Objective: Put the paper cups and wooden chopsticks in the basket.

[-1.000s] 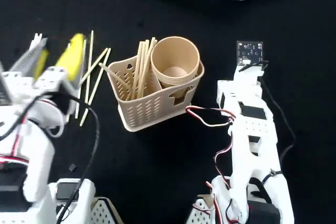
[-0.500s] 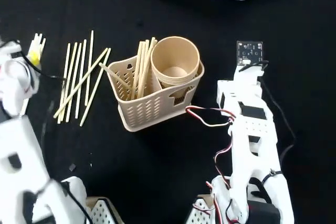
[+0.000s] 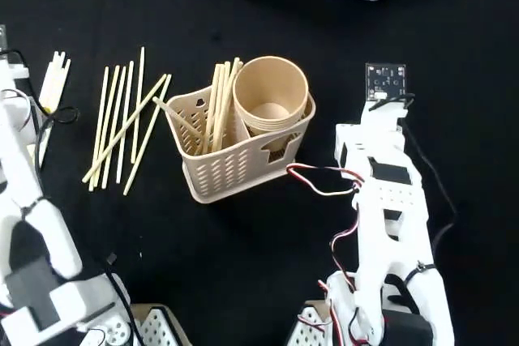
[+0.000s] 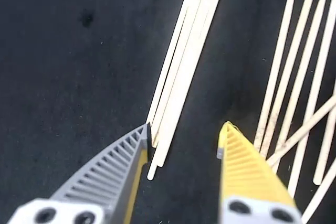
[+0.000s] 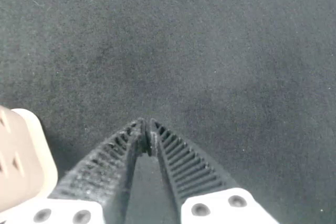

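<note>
Left hand (image 4: 184, 132) swung outward — spread above chopsticks (image 4: 181, 72).

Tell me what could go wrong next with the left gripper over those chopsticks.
1. The open left gripper sits at the very end of the chopstick bundle; gripped there, the sticks may well tilt or slip out when lifted.
2. It may close on only some of the bundle, scattering the rest.
3. The basket compartment already holds leaning sticks; new ones could catch on them and fall outside.
</note>
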`<state>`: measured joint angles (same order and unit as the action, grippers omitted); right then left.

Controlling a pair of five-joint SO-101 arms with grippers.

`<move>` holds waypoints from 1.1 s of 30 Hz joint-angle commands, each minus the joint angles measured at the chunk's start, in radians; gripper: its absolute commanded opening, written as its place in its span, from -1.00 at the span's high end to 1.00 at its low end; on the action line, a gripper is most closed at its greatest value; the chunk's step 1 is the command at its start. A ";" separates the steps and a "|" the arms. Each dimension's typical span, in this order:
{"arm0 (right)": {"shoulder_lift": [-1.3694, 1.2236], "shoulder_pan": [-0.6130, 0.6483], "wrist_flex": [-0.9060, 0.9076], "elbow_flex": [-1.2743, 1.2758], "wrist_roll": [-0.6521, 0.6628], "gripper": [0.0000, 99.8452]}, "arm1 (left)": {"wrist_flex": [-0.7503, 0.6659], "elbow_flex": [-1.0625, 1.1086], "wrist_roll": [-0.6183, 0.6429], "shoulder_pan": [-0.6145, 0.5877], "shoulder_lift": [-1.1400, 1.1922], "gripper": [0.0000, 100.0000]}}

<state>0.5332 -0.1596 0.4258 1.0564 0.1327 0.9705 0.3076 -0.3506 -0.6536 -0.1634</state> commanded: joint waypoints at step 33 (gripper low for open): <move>-0.001 0.011 -0.021 -0.010 0.008 0.98 | 0.376 -1.098 -0.009 -0.001 0.918 0.56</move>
<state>0.5332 -0.1596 0.4258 1.0564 0.1327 1.3111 -0.6421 -0.3537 -0.6690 0.6958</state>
